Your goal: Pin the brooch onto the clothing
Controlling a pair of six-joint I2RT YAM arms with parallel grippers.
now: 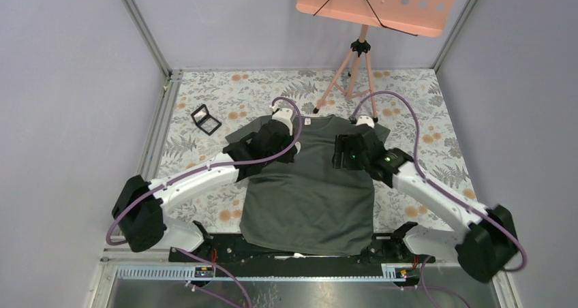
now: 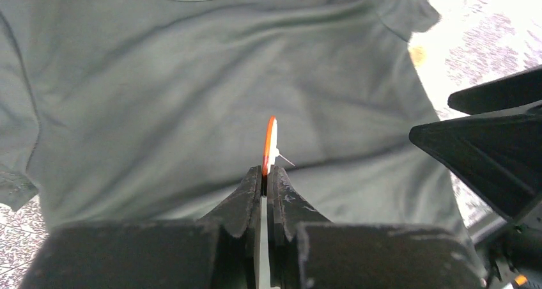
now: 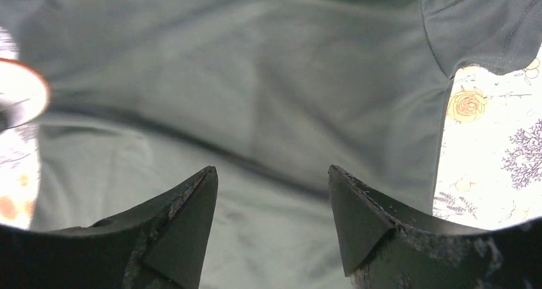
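- Grey-green cloth: one shirt (image 1: 307, 192) lies flat in the middle of the tabletop, collar toward the far edge and hem at the near edge.
- One brooch (image 2: 270, 142), orange-rimmed and seen edge-on, stands upright in the left gripper (image 2: 267, 174). It is held above the shirt's chest and a thin pin juts from its side.
- One black case (image 1: 206, 119) lies open toward the far left corner, apart from the shirt.
- One pink stand (image 1: 358, 56) rises on a tripod at the far edge.
- Two arms reach in from the near corners and bend inward over the shirt's upper part.
- The left gripper is clamped tight on the brooch's lower edge.
- The right gripper (image 3: 271, 174) hovers over the chest near the right sleeve, fingers spread, holding nothing.
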